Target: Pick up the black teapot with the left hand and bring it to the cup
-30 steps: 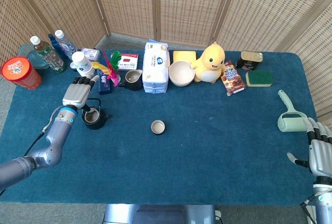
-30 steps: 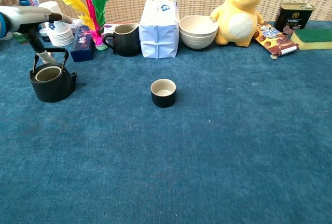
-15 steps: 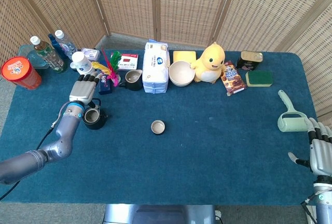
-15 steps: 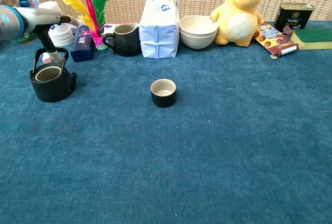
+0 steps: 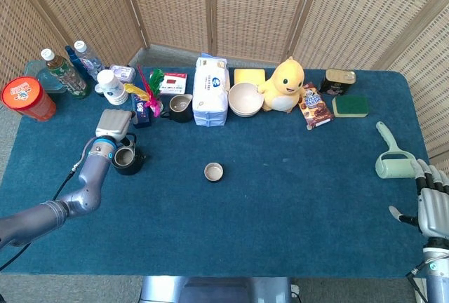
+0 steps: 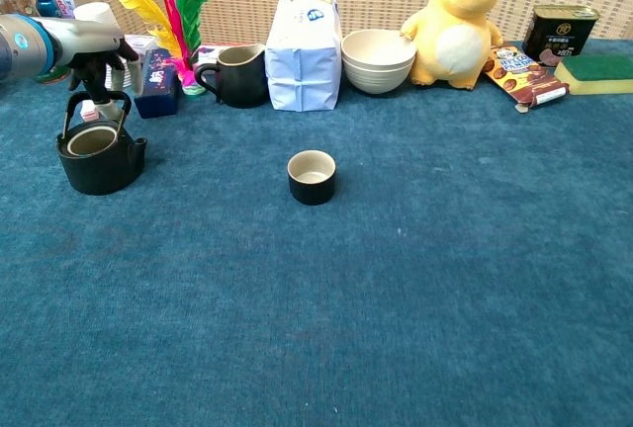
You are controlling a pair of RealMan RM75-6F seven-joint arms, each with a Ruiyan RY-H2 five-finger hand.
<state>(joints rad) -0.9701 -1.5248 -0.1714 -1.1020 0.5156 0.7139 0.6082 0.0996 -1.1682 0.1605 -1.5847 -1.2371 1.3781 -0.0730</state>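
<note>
The black teapot (image 5: 126, 157) (image 6: 99, 156) stands on the blue cloth at the left, lidless, with its wire handle upright. My left hand (image 5: 114, 122) (image 6: 94, 49) sits just above and behind it, fingers curled down around the top of the handle. The teapot's base rests on the table. The small dark cup (image 5: 213, 172) (image 6: 312, 177) stands alone near the middle, well to the right of the teapot. At the table's right edge my right hand (image 5: 433, 206) hangs with fingers apart, holding nothing; the chest view does not show it.
Along the back stand a feather toy (image 6: 178, 7), a dark mug (image 6: 235, 75), a tissue pack (image 6: 304, 49), stacked bowls (image 6: 378, 59) and a yellow dinosaur toy (image 6: 457, 17). Bottles and a red tub (image 5: 27, 98) fill the far left. A green lint roller (image 5: 389, 156) lies at the right.
My left hand lowered slightly over the teapot and its fingers folded from flat down around the handle. The teapot, the cup and the right hand have stayed put.
</note>
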